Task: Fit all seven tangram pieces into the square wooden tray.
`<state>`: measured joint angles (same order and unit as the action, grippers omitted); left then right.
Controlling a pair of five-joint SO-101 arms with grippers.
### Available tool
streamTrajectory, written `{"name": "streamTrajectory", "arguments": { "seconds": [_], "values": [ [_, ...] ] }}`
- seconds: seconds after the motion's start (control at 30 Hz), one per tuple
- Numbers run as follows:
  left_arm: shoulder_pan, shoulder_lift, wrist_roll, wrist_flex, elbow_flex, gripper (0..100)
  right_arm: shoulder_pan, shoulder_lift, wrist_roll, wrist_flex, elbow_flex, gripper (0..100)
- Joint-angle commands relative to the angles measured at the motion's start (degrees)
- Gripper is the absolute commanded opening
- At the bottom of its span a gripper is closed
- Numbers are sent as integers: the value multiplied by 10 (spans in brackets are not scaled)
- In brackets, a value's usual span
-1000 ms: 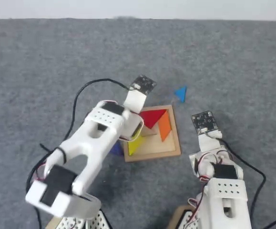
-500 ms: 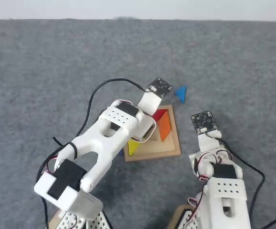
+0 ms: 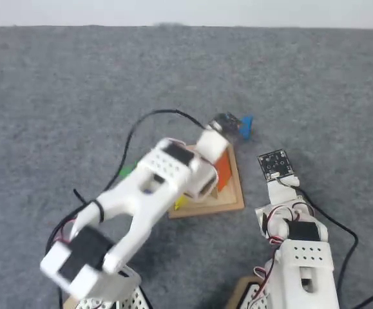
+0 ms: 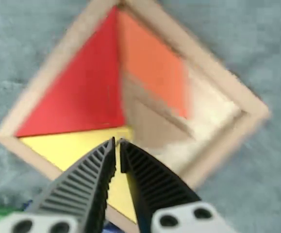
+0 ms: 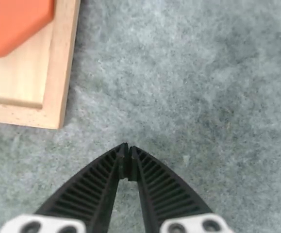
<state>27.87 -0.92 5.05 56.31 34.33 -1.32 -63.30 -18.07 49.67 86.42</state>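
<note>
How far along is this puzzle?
A red piece, an orange piece and a yellow piece lie in the tray. Nothing is in hand: both arms' jaws are shut and empty. At least a blue triangle and a green piece lie outside on the carpet.

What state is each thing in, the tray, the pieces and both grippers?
tray, partly filled
red triangle, in the tray
orange piece, in the tray
yellow triangle, in the tray
blue triangle, loose on the cloth, outside the tray
green piece, loose on the cloth
left gripper, shut, empty, above the tray
right gripper, shut, empty, above the cloth
</note>
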Motion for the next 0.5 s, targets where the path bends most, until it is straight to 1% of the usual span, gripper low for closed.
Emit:
{"name": "streamTrajectory", "arguments": {
  "seconds": [0.0,0.1,0.23,0.37,0.47],
  "values": [
    [42,-118,4,-2,61,12,-2,-13,-5,-6,-3,9],
    [41,-128,4,-3,85,12,-2,-13,-5,-6,-3,9],
    [45,-85,4,-10,90,12,-2,-13,-5,-6,-3,9],
    [41,-19,6,-43,60,12,-2,-13,-5,-6,-3,9],
    [41,50,7,-41,8,12,-2,-13,-5,-6,-3,9]
  ]
}}
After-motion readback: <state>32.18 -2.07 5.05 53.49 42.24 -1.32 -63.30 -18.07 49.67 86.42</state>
